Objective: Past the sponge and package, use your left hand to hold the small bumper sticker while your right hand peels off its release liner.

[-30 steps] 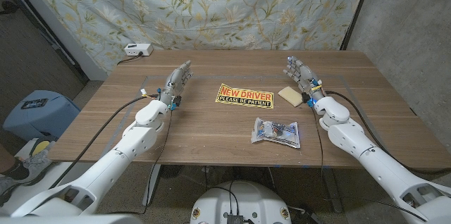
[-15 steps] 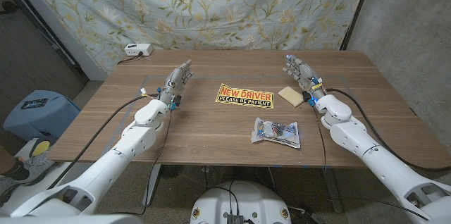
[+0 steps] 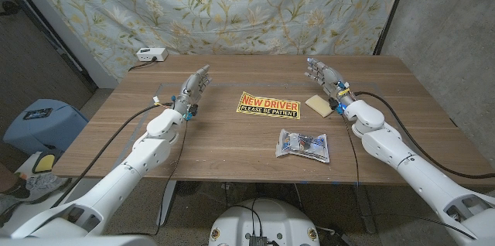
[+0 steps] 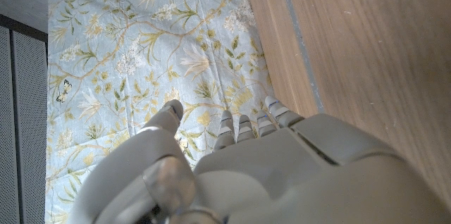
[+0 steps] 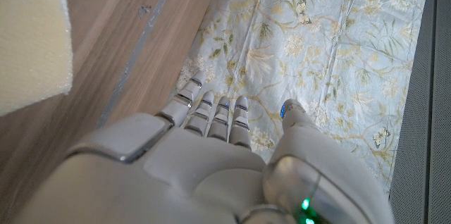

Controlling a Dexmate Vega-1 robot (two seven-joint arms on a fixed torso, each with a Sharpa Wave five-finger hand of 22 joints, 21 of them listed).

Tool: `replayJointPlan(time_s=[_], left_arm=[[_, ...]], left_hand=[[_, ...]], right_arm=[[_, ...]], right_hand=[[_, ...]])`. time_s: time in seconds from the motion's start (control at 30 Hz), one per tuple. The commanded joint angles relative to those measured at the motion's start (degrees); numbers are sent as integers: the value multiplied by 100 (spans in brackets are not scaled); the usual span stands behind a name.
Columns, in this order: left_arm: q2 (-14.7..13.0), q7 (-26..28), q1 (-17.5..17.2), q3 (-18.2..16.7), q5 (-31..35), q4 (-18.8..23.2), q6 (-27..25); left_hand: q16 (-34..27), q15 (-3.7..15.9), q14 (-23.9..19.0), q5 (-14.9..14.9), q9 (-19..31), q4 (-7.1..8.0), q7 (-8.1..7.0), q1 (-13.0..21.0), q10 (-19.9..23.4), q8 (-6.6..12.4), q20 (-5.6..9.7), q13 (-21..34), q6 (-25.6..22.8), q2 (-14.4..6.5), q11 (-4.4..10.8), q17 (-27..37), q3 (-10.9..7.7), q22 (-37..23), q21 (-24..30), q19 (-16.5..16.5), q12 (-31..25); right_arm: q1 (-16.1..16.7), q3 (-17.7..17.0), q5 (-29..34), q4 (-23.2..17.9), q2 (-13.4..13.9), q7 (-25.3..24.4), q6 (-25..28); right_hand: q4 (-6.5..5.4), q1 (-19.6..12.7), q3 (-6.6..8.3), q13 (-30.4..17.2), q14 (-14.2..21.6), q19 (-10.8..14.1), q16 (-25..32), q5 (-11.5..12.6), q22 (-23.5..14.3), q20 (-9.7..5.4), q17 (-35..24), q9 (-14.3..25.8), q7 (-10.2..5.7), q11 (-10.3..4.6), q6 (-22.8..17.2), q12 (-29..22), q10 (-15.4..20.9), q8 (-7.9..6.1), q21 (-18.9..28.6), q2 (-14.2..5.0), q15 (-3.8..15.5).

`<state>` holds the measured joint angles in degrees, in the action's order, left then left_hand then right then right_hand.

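Bumper sticker [image 3: 267,105] lies flat between both empty, spread hands.
Thin, light and floppy, it likely needs pinning at the end nearer the left hand [image 3: 196,88]; the right hand [image 3: 325,80], beside the sponge [image 3: 317,104], could pick a corner.

Both arms reached out over the tabletop [image 3: 232,141], left hand [image 3: 196,86] and right hand [image 3: 325,78] each empty, fingers pretty much straight and pointing toward the far edge.
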<state>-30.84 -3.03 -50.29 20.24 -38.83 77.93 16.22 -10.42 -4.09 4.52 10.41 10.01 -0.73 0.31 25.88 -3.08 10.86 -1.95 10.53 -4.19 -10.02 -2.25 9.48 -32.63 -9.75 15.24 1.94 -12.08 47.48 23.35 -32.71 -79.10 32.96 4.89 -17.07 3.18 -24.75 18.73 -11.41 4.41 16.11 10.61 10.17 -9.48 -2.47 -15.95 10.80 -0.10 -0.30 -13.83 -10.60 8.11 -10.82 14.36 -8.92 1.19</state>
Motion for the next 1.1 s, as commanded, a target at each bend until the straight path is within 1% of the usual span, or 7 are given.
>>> replayJointPlan(time_s=[0.03, 0.2, 0.3, 0.43, 0.53, 0.63, 1.1], left_arm=[[-34, -5, -83, -44, -39, 55, 51], [-40, -9, -119, -66, -51, 73, 95], [-54, 52, -148, -73, -18, 117, 98], [-67, 114, -180, -78, 15, 161, 100], [-68, 165, -202, -77, 42, 195, 101], [-27, 98, -201, -77, 4, 131, 168], [-94, 165, -315, -131, -41, 264, 105]], left_hand=[[9, -33, 12, 46, 30, -48, 13, 76, -1, 9, -46, 33, -81, 0, -32, 13, -5, -18, -12, 34, -22], [10, -32, 9, 47, 31, -64, 21, 81, 7, 5, -47, 33, -83, 3, -33, 13, -4, -18, -23, 37, -22], [11, -34, 9, 47, 31, -72, 33, 82, 7, 8, -44, 33, -98, 4, -36, 14, -3, -18, -30, 40, -21], [14, -38, 13, 48, 32, -85, 40, 85, 16, 16, -45, 33, -130, 4, -39, 14, -1, -19, -40, 43, -22], [14, -41, 12, 48, 32, -92, 48, 87, 24, 21, -45, 33, -149, 4, -44, 14, 0, -19, -46, 46, -23], [15, -37, 13, 48, 33, -98, 51, 88, 30, 22, -45, 34, -162, 3, -58, 15, 1, -19, -52, 48, -24], [17, -51, 15, 51, 35, -131, 58, 96, 36, 24, -62, 35, -207, 1, -72, 16, 4, -20, -86, 45, -19]], right_arm=[[-139, 154, 308, -51, 125, 138, -43], [-202, 217, 489, -53, 191, 163, -76], [-263, 256, 579, -6, 219, 233, -137], [-363, 309, 725, 34, 265, 298, -187], [-443, 355, 849, 36, 320, 351, -194], [-551, 403, 902, 111, 333, 459, -191], [-1031, 715, 1556, 411, 351, 616, -305]], right_hand=[[56, -16, -5, -19, -39, -23, 31, -6, -23, -160, 15, 18, 1, 3, -5, -11, -42, -19, -39, 77, -14], [94, -32, -11, -17, -36, -9, 38, -7, -23, -125, 45, 18, -51, 43, -31, -16, -58, -32, -56, 102, -88], [129, -40, -19, -15, -54, -11, 43, -8, -24, -109, 77, 18, -133, 152, -77, -25, -75, -48, -86, 110, -90], [146, -38, -25, -16, -73, -29, 47, -9, -25, -75, 98, 19, -190, 220, -81, -18, -128, -46, -114, 106, -120], [156, -37, -30, -16, -89, -49, 44, -10, -26, -55, 108, 20, -205, 222, -92, -23, -130, -49, -131, 113, -132], [176, -36, -38, -16, -95, -57, 51, -12, -28, 0, 131, 21, -211, 96, -92, -27, -154, -47, -153, 116, -132], [264, -51, -59, -21, -161, -127, 61, -17, -38, 252, 207, 25, -300, 101, -108, -46, -214, -46, -230, 145, -294]])
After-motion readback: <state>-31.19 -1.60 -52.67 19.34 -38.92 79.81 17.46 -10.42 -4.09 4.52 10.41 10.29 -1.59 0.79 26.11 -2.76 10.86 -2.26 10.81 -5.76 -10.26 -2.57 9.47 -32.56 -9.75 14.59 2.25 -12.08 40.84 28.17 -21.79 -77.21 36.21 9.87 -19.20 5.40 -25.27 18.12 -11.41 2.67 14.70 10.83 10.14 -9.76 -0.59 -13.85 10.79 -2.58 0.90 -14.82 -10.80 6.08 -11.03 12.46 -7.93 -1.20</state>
